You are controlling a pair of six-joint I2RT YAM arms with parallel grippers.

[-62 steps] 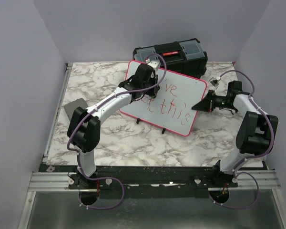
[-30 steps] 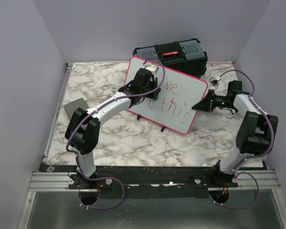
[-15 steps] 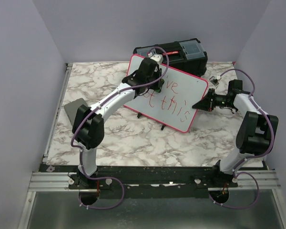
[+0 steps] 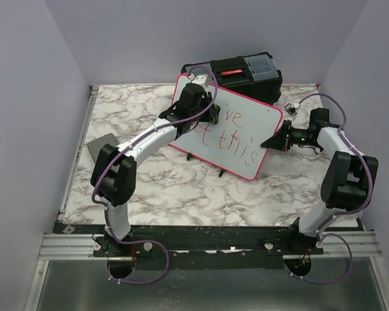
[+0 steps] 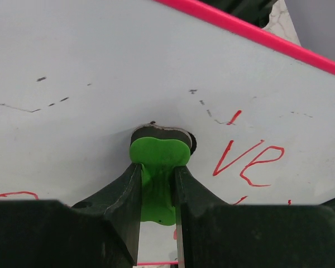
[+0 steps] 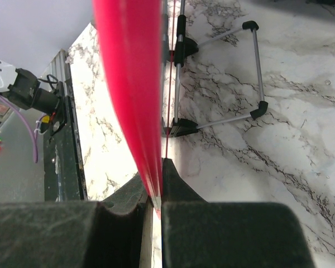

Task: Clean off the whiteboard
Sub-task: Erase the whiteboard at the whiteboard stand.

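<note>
The whiteboard (image 4: 262, 124), white with a pink-red rim, stands tilted on small black feet and bears red handwriting (image 4: 236, 144). My left gripper (image 4: 203, 116) is shut on a green eraser (image 5: 159, 151) whose dark pad presses on the whiteboard (image 5: 100, 67) near its upper left, left of the red letters "ve" (image 5: 247, 162). Faint dark specks mark the surface there. At the board's right end, my right gripper (image 4: 270, 142) is shut on the pink rim (image 6: 128, 67). In the right wrist view the rim runs edge-on between the jaws of that gripper (image 6: 158, 167).
A black toolbox (image 4: 236, 70) stands right behind the board. A small grey flat pad (image 4: 102, 148) lies at the table's left edge. The board's wire stand with black feet (image 6: 251, 67) rests on the marble top. Purple-grey walls close in three sides.
My left gripper has slid the eraser over the board's upper left, up toward the top rim and then slightly back to the left. The right arm has stayed put and the board has shifted a little.
</note>
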